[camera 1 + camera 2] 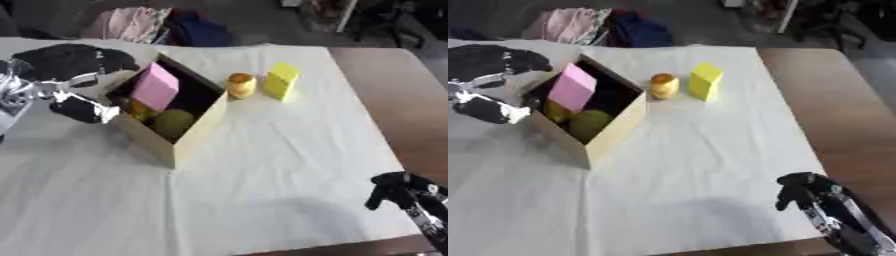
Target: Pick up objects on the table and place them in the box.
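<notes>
A tan cardboard box stands open at left centre. Inside it I see a pink block leaning upright, a green round fruit and a yellowish thing. Just right of the box on the white cloth stand an orange round object and a yellow block. My left hand hovers beside the box's left wall, fingers relaxed and holding nothing. My right hand hovers near the lower right corner, fingers curled, empty.
The black shape at the far left is part of my left hand. The white cloth covers most of the table; bare brown tabletop shows at right. Clothes and bags lie beyond the far edge.
</notes>
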